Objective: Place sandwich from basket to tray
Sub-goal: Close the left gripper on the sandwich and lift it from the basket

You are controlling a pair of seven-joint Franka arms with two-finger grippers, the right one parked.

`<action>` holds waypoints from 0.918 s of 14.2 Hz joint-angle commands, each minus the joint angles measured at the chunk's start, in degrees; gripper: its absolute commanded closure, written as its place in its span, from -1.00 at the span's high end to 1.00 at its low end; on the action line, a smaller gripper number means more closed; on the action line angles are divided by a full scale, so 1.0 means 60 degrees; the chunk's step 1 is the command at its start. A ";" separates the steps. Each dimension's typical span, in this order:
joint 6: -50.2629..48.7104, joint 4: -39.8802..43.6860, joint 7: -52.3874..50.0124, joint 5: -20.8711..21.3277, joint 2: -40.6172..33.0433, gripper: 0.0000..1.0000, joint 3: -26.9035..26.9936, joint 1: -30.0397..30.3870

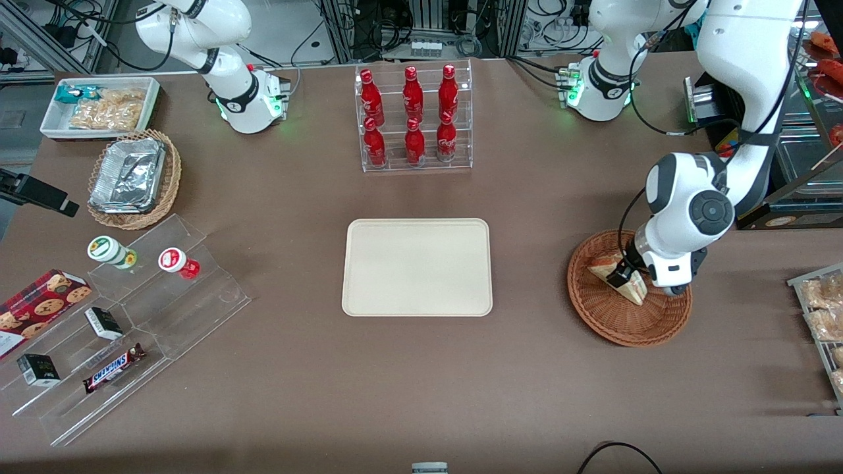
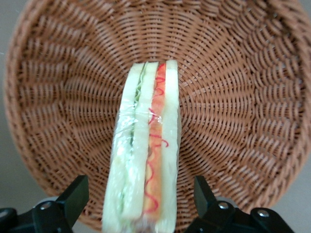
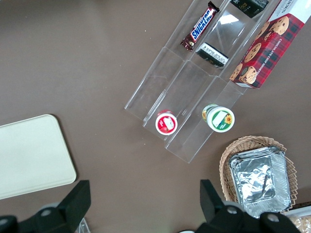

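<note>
The sandwich [image 2: 146,160], a plastic-wrapped wedge of white bread with green and red filling, lies in the reddish-brown wicker basket [image 2: 233,97] toward the working arm's end of the table. My gripper [image 2: 141,191] is above the basket [image 1: 629,339] and open. One black finger [image 2: 77,194] stands on each side of the sandwich, with a gap between each finger and the bread. In the front view the gripper [image 1: 622,273] covers the middle of the sandwich [image 1: 636,289]. The cream tray [image 1: 417,266] lies bare at the table's middle.
A clear rack of red bottles [image 1: 413,118] stands farther from the front camera than the tray. Bagged pastries [image 1: 823,309] lie at the working arm's table edge. A stepped acrylic stand with snacks [image 1: 132,316], a tan basket of foil trays [image 1: 135,178] and a white bin [image 1: 99,105] sit toward the parked arm's end.
</note>
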 commanded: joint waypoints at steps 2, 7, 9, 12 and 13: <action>0.0108 0.0203 -0.0190 0.0055 0.0222 -0.44 0.0009 -0.0062; -0.2109 0.1662 0.1096 0.0069 -0.0246 -0.69 -0.0063 -0.0092; -0.4028 0.2717 0.1654 0.0069 -0.0437 -0.68 -0.0485 -0.0542; -0.4711 0.3658 0.2122 0.0069 -0.0204 -0.64 -0.0956 -0.1976; -0.4682 0.3805 0.2256 0.0113 0.0087 -0.62 -0.1015 -0.2808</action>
